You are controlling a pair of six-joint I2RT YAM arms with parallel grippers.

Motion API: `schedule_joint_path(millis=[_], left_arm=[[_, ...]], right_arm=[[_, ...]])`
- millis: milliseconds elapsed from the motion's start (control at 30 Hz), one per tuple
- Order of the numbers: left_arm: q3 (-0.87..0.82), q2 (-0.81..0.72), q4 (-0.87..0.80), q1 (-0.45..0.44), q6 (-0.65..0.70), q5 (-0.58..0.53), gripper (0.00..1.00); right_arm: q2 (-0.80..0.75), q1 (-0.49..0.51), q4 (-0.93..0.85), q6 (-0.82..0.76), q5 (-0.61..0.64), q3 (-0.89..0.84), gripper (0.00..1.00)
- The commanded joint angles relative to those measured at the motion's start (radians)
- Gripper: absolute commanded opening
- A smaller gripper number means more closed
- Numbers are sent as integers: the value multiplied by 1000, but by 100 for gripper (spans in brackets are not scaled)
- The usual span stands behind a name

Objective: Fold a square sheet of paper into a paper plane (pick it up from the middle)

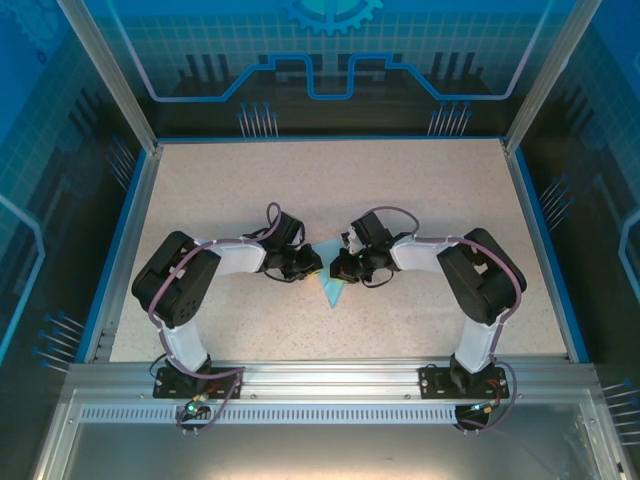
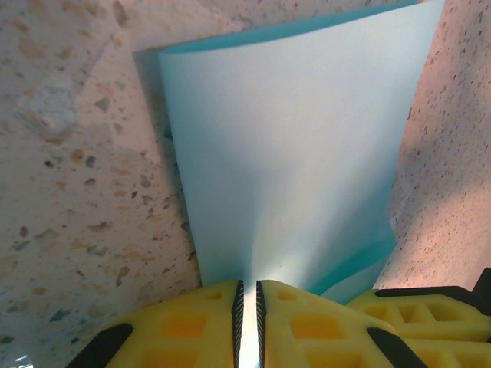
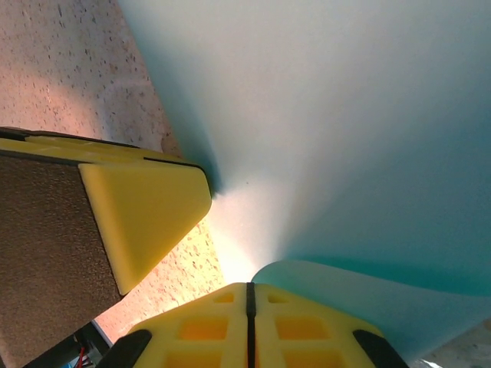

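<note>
One blue sheet (image 2: 291, 153) between the pincers (image 2: 247, 295) (image 3: 249, 295)

Below me spreads a speckled beige tabletop (image 1: 330, 190), bordered by a blue rim (image 1: 118, 240). A silver aluminium rail (image 1: 330, 375) runs along its near edge. Facing me, the dark back panel (image 1: 330, 60) carries blue circuit lines and a gear.

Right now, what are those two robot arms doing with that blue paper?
They are partway through folding it. The left pincer is slightly open and the right pincer is shut on the light-blue paper, nearly tip to tip around the middle of the table. The paper curves up between them, and from above a pointed corner sticks out toward the near edge. It does not look like a finished plane yet.
</note>
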Motion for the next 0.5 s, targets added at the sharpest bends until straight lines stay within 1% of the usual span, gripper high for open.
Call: schedule_joint_path(millis=[0,467], left_arm=[[19,21,-17,-4,25,4,18],[19,21,-20,-6,26,4,18]], right_arm=[[21,13,19,5,12,23,9],[40,15,23,-11,-2,25,10]])
